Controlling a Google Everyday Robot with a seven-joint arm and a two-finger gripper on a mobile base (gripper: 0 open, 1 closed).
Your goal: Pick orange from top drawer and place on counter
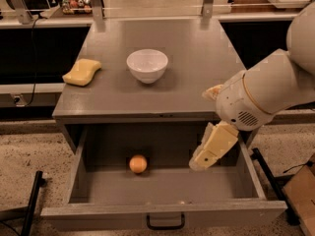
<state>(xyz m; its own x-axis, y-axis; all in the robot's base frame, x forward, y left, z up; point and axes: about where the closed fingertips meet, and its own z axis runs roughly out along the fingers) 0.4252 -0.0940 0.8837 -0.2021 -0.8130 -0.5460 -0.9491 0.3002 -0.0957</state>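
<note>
The orange (pixel 138 163) is a small round fruit lying on the floor of the open top drawer (pixel 162 215), left of its middle. The drawer is pulled out from the grey cabinet, its front panel with a black handle (pixel 165 224) nearest the camera. My gripper (pixel 210 151) hangs from the white arm over the drawer's right part, well to the right of the orange and apart from it. The grey counter (pixel 197 77) lies above and behind the drawer.
A white bowl (pixel 147 66) stands on the middle of the counter and a yellow sponge (pixel 81 72) lies at its left edge. Two metal posts rise at the counter's back. A black bar (pixel 30 205) stands on the floor at left, a cardboard box at right.
</note>
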